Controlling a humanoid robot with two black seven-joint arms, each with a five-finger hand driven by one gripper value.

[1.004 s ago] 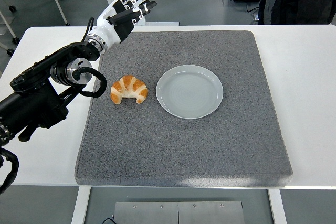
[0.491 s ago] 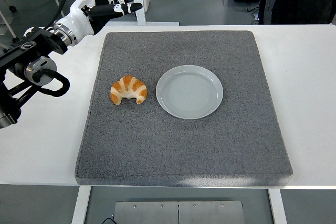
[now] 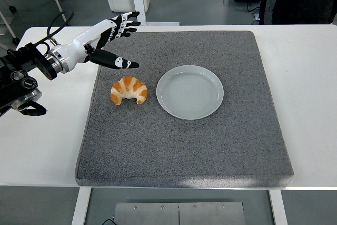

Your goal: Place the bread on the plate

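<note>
A: Croissant [image 3: 129, 90] lying flat on grey mat [image 3: 184, 146], horns toward the near edge, just left of plate [image 3: 190, 92] and not touching its rim. Plate bare. White table [image 3: 310, 82] beneath the mat.

B: Left hand [image 3: 112, 43] raised behind and to the left of the croissant, fingers [image 3: 129, 22] spread and loose, thumb [image 3: 126, 64] pointing toward the bread. Nothing grasped. No contact with croissant or mat. Right hand out of view.

A: Likely step: approach before the grasp. Transfer to the plate not yet begun.

B: Main risk, by judgement: a descent from the rear left with the thumb leading. Could nudge the croissant toward the near edge or toward the plate before any closing of the fingers.

A: Second risk: crust crushed or flaked under too firm a clench. Soft, curved shape, narrow at the horns; a pinch on one horn liable to tear or to let the piece swing.

B: Third risk: fingertips catching on the coarse mat surface during a low scoop, stalling the closure or dragging the bread sideways.

A: Fourth risk: short carry, yet plate rim close by. Too low a pass likely to strike the rim and shift the plate; too early a release likely to leave the croissant half on the rim, half on the mat.

B: Safer course, as a judgement only: centred over the thick middle of the croissant, fingers on the far side, thumb on the near, gentle closure, clear lift above the rim.
</note>
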